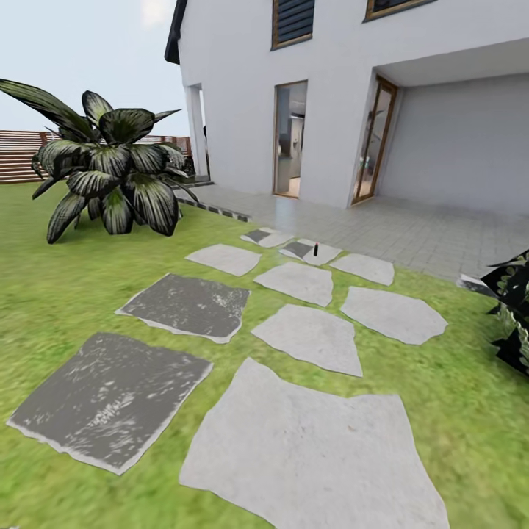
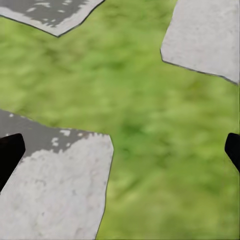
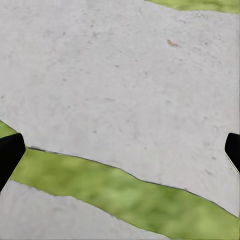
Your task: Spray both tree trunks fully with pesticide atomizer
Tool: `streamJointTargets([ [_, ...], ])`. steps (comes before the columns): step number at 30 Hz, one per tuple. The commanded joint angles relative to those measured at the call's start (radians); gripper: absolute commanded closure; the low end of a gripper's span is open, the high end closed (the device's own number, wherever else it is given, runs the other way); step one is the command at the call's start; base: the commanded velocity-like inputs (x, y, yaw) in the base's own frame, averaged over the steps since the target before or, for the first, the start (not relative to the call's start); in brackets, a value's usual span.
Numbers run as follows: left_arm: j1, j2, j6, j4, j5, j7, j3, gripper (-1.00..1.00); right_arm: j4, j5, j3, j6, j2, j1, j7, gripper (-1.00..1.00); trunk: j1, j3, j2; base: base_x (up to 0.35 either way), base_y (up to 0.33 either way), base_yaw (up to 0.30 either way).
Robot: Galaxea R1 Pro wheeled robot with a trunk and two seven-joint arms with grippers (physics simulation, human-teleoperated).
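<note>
Stepping stones (image 1: 312, 334) and lawn (image 1: 59, 279) are seen.
Beneath the wide-open, empty left end effector (image 2: 120, 150) lies grass; beneath the equally spread, empty right end effector (image 3: 120, 150), stone.

A green lawn (image 1: 59, 279) is spreading across the foreground, with flat stepping stones (image 1: 312, 334) — some pale, some dark grey — lying in a loose path toward a paved terrace (image 1: 411, 231); a white house (image 1: 353, 95) is rising behind it, its tall glazed doors (image 1: 290, 139) framed in wood; a broad striped-leaf plant (image 1: 114, 173) is standing to the left — behind it a brown slatted fence (image 1: 18, 154) is running under a pale, hazy sky (image 1: 81, 51).
</note>
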Motion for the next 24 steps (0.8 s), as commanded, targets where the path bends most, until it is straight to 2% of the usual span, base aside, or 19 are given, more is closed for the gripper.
streamJointTargets([
  [1,0.000,0.000,0.000,0.000,0.000,0.000,0.000,-1.00,0.000,0.000,0.000,0.000,0.000,0.000,0.000,-1.00,0.000,0.000,0.000,0.340,0.000,0.000],
  [24,0.000,0.000,0.000,0.000,0.000,0.000,0.000,-1.00,0.000,0.000,0.000,0.000,0.000,0.000,0.000,-1.00,0.000,0.000,0.000,0.340,0.000,0.000],
])
